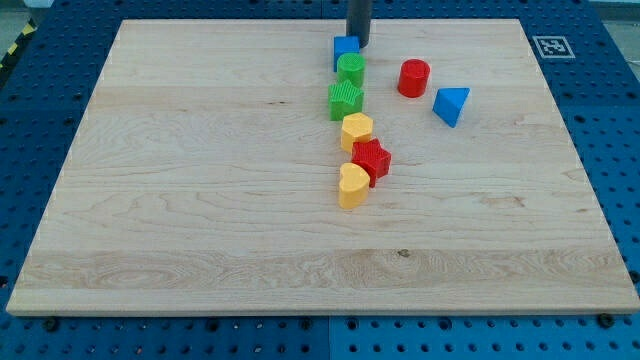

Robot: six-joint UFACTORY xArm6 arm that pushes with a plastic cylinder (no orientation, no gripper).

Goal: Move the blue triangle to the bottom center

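Looking down on the wooden counter (200, 200), we see our tip (359, 45) at the view's top centre, touching or just beside the upper right edge of a blue cube (345, 49); we carry no hand, only the dark rod. Below the cube runs a close column: a green cylinder (351, 69), a green star-like block (345, 99), a yellow hexagon (357, 130), a red star (372, 159) and a yellow heart (352, 186). The blue triangle (451, 105) lies to the view's right of this column, well apart from our tip, with a red cylinder (413, 77) near its upper left.
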